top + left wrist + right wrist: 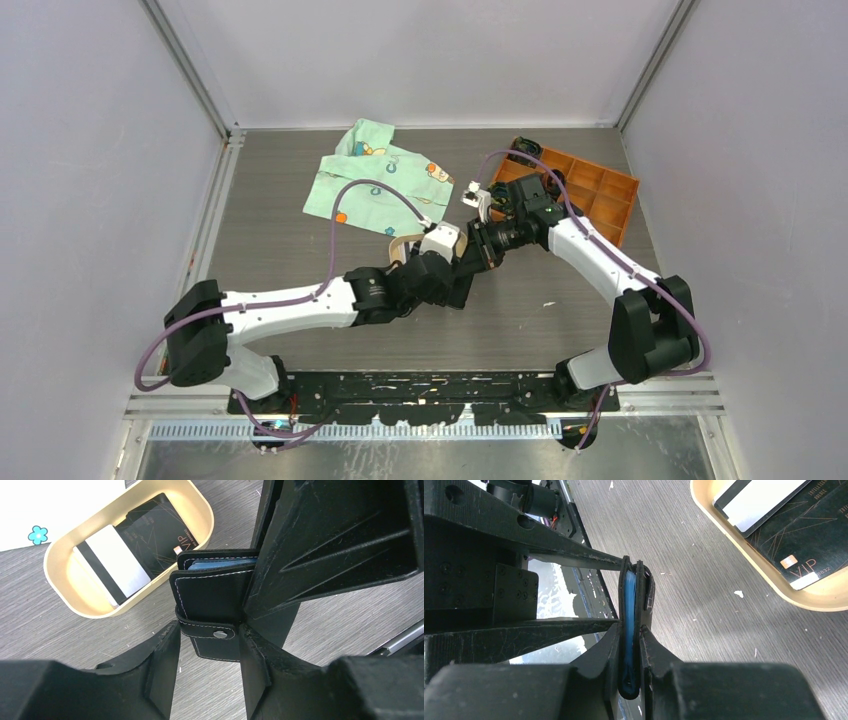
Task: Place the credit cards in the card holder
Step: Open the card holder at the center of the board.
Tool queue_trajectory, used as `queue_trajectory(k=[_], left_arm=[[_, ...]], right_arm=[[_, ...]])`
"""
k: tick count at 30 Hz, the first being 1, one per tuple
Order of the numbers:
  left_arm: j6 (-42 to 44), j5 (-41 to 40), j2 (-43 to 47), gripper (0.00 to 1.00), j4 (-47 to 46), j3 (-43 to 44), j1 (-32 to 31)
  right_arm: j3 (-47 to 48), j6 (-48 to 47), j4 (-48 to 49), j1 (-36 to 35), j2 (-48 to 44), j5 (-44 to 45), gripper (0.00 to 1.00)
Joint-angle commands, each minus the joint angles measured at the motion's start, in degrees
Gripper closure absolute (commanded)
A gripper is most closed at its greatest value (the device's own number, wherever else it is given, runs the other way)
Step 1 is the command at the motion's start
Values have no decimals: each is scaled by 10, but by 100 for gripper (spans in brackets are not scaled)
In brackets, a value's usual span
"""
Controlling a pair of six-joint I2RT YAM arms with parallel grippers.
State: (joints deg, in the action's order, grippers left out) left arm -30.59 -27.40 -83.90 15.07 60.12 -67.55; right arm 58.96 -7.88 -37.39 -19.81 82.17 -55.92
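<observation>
Two credit cards (pixel 120 562) at least, a white striped card (pixel 112 555) and a black card (pixel 157 527), lie overlapped in the tan tray (pixel 62 567) on the table (pixel 704 580). Your right gripper (pixel 630 630) holds the card holder (pixel 210 592) up beside the tray, clamped tight across its folded leaves. Your left gripper (pixel 209 632) faces the holder with jaws parted partway, one tip at each side of the snap tab (pixel 218 634), and grips nothing you can confirm. From that free pincer the cards lie beyond the holder and off to the upper left, with their long axes slanting across the tray's width. The left arm looks the nearer, and the likelier to fetch them. The right wrist view catches the holder edge-on, folded nearly flat with blue between the leaves, so it probably needs spreading first. Only the left wrist view shows its face and tab. From overhead, both wrists cover the holder and most of the tray.
</observation>
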Motion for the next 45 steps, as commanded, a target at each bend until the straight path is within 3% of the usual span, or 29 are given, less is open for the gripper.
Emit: queue_trajectory(k=[1, 12, 23, 37, 40, 43, 45], left_arm=[[25, -32, -11, 54, -2, 9, -1], [74, -62, -28, 100, -26, 13, 6], [86, -52, 28, 100, -71, -46, 24], [5, -124, 90, 100, -100, -122, 51], [-10, -100, 101, 100, -108, -140, 64], [27, -16, 135, 100, -193, -187, 67], [40, 42, 165, 82, -213, -214, 72]], right_arm=[[24, -6, 4, -4, -2, -24, 99], [26, -11, -5, -4, -3, -28, 99], [28, -19, -12, -3, -3, -20, 99], [27, -19, -10, -4, -1, -14, 99], [27, -21, -12, -4, 0, -14, 99], [35, -70, -44, -4, -1, -21, 99], [40, -125, -78, -3, -2, -35, 99]])
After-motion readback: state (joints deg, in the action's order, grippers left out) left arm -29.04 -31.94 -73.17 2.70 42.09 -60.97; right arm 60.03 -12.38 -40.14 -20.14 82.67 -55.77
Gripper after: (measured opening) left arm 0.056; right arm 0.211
